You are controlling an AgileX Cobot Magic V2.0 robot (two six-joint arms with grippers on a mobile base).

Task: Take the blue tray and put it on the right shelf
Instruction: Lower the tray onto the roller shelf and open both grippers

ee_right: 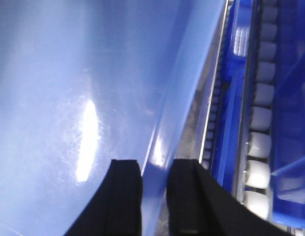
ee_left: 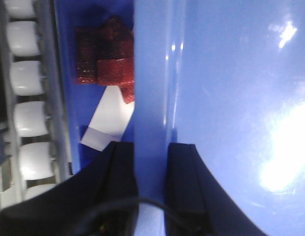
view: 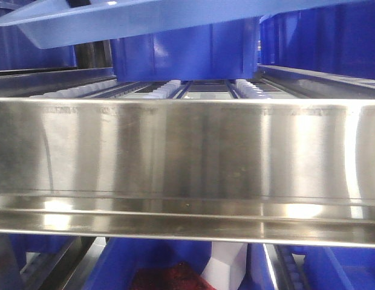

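Far left in the left wrist view: a line of white rollers (ee_left: 27,73), and just beside it a dark-blue bin (ee_left: 69,98) holding red pieces (ee_left: 106,59) and a white slip (ee_left: 110,118). Clenched on the flared rim of the blue tray (ee_left: 231,98): the left fingers (ee_left: 184,172), one black pad on each side of the rim.

From the front, hangs raised and tilted, left end lower than right, above the right shelf (view: 187,151), clear of its broad steel front rail. Behind that rail run roller tracks (view: 169,89) toward the far side, with a deep blue bin (view: 187,54) sitting on them, behind and below the tray. Under the shelf, more blue bins, only partly in view.

Pinching the tray's opposite rim: the right fingers (ee_right: 125,191), closed on it from both sides. Right of them, a steel strip, a roller row (ee_right: 260,137) and a far-right bin (ee_right: 290,123).
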